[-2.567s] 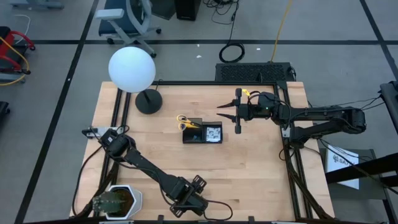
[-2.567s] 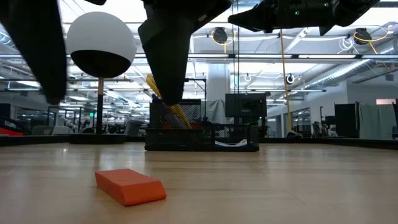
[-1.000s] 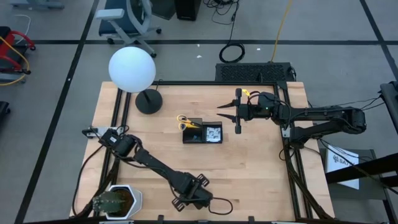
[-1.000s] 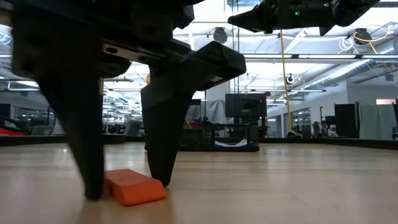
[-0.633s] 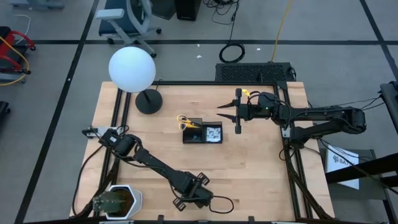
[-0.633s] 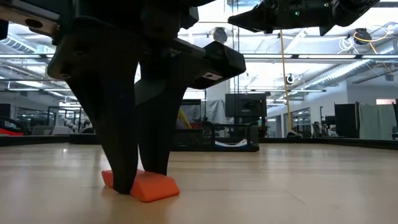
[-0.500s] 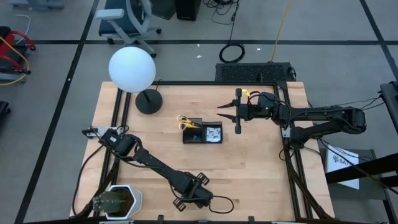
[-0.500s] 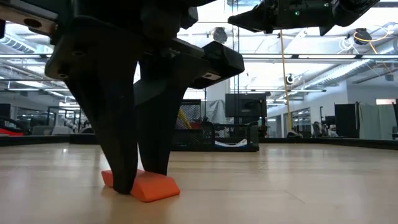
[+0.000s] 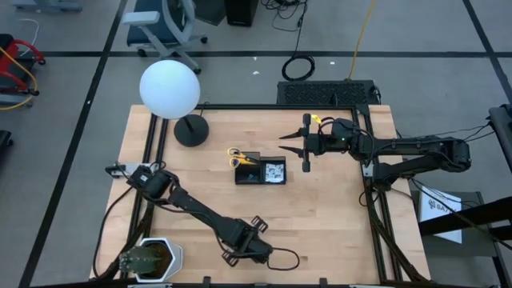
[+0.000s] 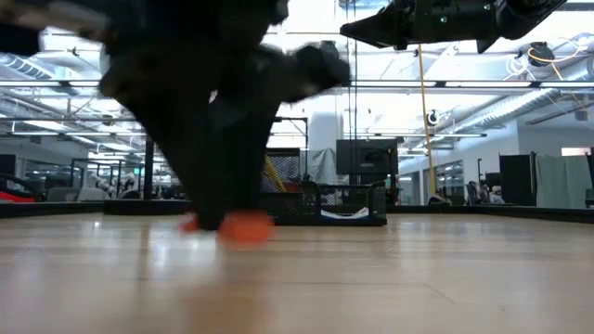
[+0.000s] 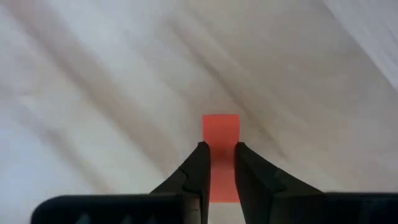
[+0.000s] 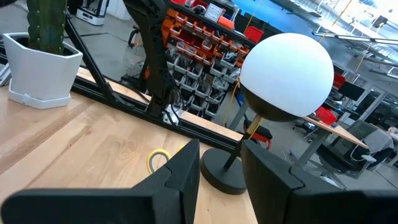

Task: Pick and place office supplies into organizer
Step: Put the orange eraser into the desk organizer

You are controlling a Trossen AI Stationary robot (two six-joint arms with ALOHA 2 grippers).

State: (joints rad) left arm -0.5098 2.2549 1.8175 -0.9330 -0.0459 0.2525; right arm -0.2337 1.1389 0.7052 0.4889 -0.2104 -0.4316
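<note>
Red-orange and rectangular, the small rubber eraser [image 11: 221, 155] sits pinched between the two dark fingers [image 11: 196, 171] of the left hand [image 9: 254, 254], which has closed on its long sides near the front edge of the pale wooden table [image 9: 328, 208]. In the low view the eraser [image 10: 243, 226] appears under the blurred dark mass of that hand [image 10: 218, 218], just above the table surface or barely on it; which one cannot be told. The small black rectangular organizer tray [image 9: 260, 170] stands well apart, near the middle of the table, with yellow-handled scissors [image 9: 238, 156] poking out of its left end. A white globe lamp [image 9: 170, 90] on a round black base [image 9: 191, 130] stands at the far left. The right hand [image 9: 290, 145] hovers high beyond the organizer, fingers parted and holding nothing.
</note>
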